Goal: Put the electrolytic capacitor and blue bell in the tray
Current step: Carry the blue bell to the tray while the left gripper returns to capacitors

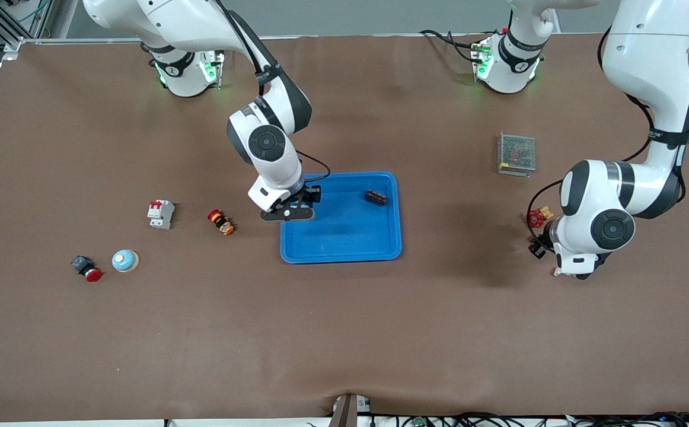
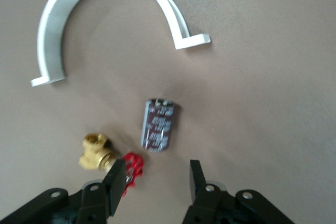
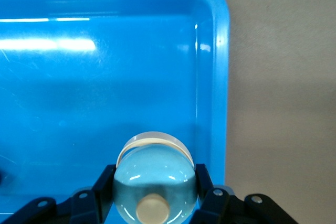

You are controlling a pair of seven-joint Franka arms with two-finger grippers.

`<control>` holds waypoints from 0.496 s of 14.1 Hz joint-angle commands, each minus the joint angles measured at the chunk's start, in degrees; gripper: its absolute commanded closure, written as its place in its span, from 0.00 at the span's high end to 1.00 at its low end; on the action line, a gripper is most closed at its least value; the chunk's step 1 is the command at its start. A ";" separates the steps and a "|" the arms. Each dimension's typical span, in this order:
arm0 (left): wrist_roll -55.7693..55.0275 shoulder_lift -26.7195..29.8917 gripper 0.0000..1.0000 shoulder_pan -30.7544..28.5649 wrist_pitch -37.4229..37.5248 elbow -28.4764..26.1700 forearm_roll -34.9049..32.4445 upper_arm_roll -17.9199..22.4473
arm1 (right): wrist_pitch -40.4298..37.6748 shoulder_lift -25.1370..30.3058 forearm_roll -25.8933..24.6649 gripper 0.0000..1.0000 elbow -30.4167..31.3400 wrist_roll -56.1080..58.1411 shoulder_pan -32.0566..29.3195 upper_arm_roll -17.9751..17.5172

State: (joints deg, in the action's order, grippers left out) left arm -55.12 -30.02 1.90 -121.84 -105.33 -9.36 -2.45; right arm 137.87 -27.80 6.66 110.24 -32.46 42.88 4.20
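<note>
My right gripper (image 3: 155, 176) is shut on a pale blue bell (image 3: 155, 182) and holds it well above the floor of the blue tray (image 3: 157, 51), by the tray's corner. In the front view that gripper (image 1: 304, 203) sits at the tray's (image 1: 344, 234) end toward the right arm. A dark brown electrolytic capacitor (image 2: 158, 124) lies on its side on the table, just ahead of my left gripper (image 2: 156, 165), which is open with nothing between its fingers. The left arm's hand (image 1: 584, 237) hides this capacitor in the front view. Another dark cylinder (image 1: 375, 197) lies in the tray.
A brass valve with a red handle (image 2: 100, 153) and a white pipe clamp (image 2: 105, 3) lie close to the capacitor. A grey mesh box (image 1: 516, 154) stands toward the left arm's base. Toward the right arm's end lie a white breaker (image 1: 160, 214), a red-orange part (image 1: 221, 222), a red push button (image 1: 87, 268) and a second blue bell (image 1: 125, 260).
</note>
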 commanded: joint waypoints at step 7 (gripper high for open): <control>0.54 -2.24 0.58 -2.43 -8.24 -3.13 -6.80 -0.54 | 4.95 -3.14 0.54 0.29 0.59 -5.07 4.67 0.63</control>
State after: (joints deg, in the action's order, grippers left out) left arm -55.12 -32.65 0.76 -128.57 -107.14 -13.89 -2.46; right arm 142.04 -30.90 6.66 110.50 -36.91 47.05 4.22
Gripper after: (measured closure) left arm 0.419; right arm 0.352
